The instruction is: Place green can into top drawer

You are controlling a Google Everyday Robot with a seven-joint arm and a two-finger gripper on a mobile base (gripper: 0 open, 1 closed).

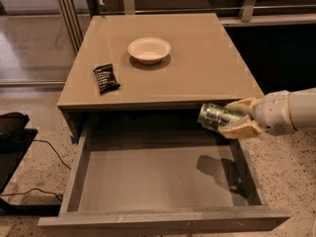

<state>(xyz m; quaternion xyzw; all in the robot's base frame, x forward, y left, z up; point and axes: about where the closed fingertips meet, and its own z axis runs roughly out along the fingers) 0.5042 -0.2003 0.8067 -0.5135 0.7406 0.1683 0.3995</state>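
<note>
The green can (213,116) is a shiny pale-green drink can lying on its side in my gripper (241,118). The gripper is shut on the can's right end, one pale finger (243,105) above it and one below. The arm comes in from the right edge. The can hangs in the air over the right rear part of the top drawer (158,181), which is pulled fully open, grey-brown and empty. The can's shadow falls on the drawer floor right of centre.
The tan cabinet top (197,58) carries a pale bowl (149,49) at the middle and a black snack-bar wrapper (106,78) at the left. Black gear with cables (15,137) lies on the speckled floor at left. A railing runs along the back.
</note>
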